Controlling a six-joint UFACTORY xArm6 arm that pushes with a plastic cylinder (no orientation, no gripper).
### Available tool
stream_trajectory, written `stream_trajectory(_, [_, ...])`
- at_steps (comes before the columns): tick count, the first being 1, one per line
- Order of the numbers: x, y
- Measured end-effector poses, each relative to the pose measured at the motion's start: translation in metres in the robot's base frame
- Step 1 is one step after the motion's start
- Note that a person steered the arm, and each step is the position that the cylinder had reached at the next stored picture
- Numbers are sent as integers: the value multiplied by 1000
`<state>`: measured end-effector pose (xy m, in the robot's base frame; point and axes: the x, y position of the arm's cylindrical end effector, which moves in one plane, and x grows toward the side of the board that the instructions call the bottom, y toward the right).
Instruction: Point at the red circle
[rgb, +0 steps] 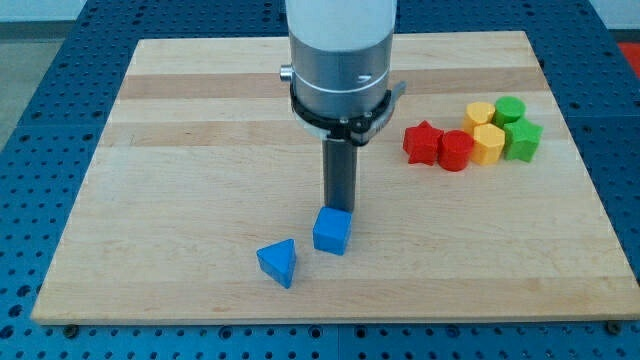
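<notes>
Red round cylinder block (455, 151), the target, parked at right of the frame in a tight cluster: touching a red star-shaped block (423, 142) on its left, a yellow hexagon-ish block (488, 144) on its right, with a yellow round block (480, 114), green round block (510, 109) and green star-like block (523, 140) packed behind and beside. Crowded like that, so probably best approached from the open bottom side. My tip (339, 208) down near frame centre, just behind a blue cube (332, 231), well apart from the target. Blue wedge-shaped block (278, 263) at lower left of that. No jaws here, just a plain rod. Pale wooden board (200, 150) on a blue perforated table (30, 120).
</notes>
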<state>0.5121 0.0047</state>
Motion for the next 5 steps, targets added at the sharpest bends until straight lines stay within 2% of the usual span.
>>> stream_trajectory(3, [30, 0])
stream_trajectory(4, [21, 17])
stream_trajectory(5, [-3, 63])
